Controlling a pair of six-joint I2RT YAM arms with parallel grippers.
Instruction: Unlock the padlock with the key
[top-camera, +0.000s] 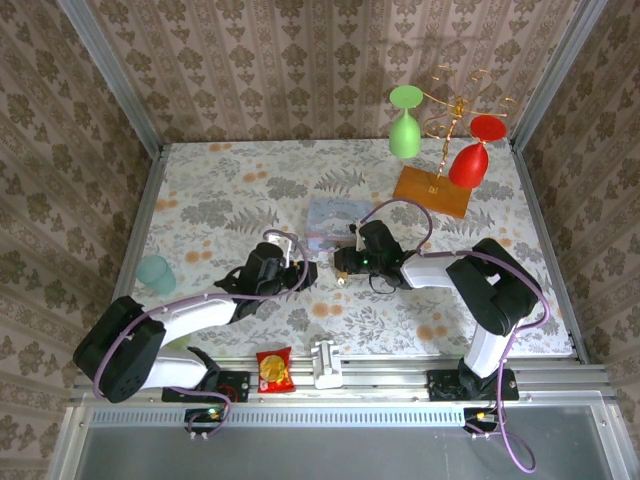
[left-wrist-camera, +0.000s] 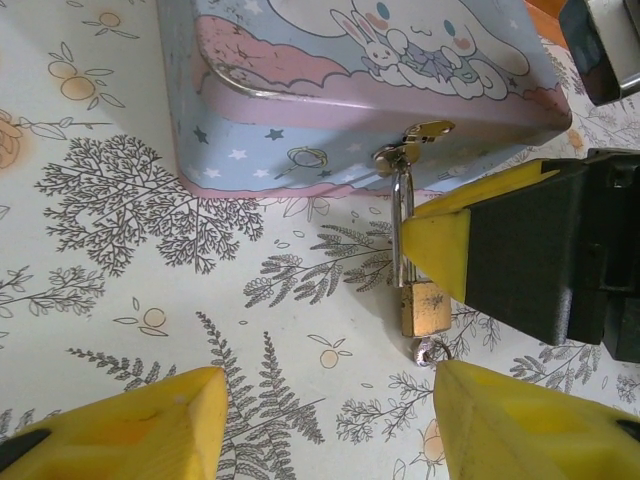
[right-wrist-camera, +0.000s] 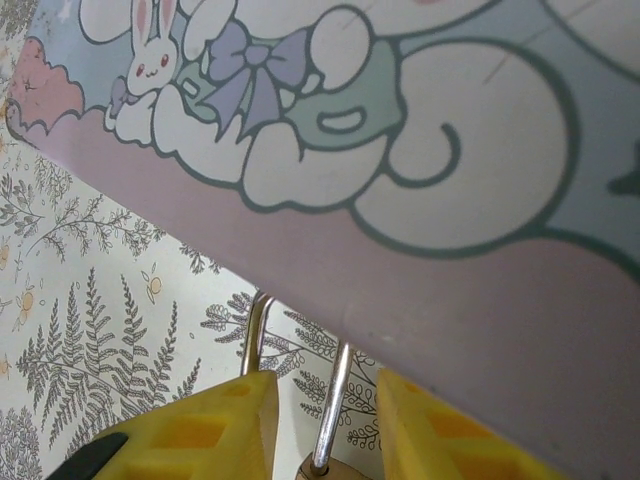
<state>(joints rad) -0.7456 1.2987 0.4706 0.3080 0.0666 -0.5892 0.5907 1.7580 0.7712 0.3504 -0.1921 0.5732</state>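
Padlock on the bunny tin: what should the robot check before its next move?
1. Padlock hooked to the tin: ok, its loop passes through the latch.
2. Right gripper placed at the padlock: ok, one finger sits on each side of a loop leg. Whether it is squeezing: not yet.
3. Left gripper free for the key: ok, it is open with nothing between its fingers.
4. Key found: ok, a small silvery bit lies at the padlock's bottom end. Whether it is in the keyhole: cannot tell.
5. Padlock opened: ok, one loop leg is outside the brass body.
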